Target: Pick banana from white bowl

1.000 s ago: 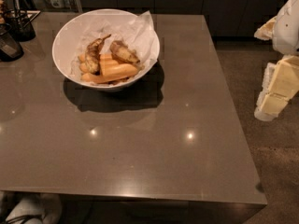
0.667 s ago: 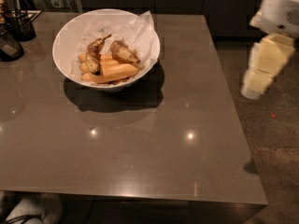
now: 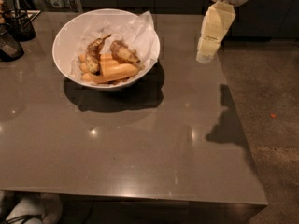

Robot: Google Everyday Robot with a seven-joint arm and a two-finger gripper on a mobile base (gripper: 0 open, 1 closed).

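The white bowl (image 3: 65, 36), lined with crumpled white paper, stands at the back left of the grey table. In it lies the banana (image 3: 124, 52), short and brown-mottled, at the right of the pile. Beside it are a brown-mottled banana with a long thin stem (image 3: 95, 56) and smooth yellow-orange bananas (image 3: 115, 72). My gripper (image 3: 204, 56), cream-coloured, hangs fingers-down above the table's back right, well to the right of the bowl and apart from it. It holds nothing that I can see.
Dark holders (image 3: 19, 24) and a dark object (image 3: 8, 46) stand at the table's (image 3: 140, 143) far left. The table's right edge borders bare floor (image 3: 275, 106). The arm's shadow (image 3: 228, 120) falls on the table's right side. Something white (image 3: 28, 211) lies below the front left corner.
The gripper has moved left and up in view, from beyond the table's right edge to above its back right part. The bowl and bananas have not moved.
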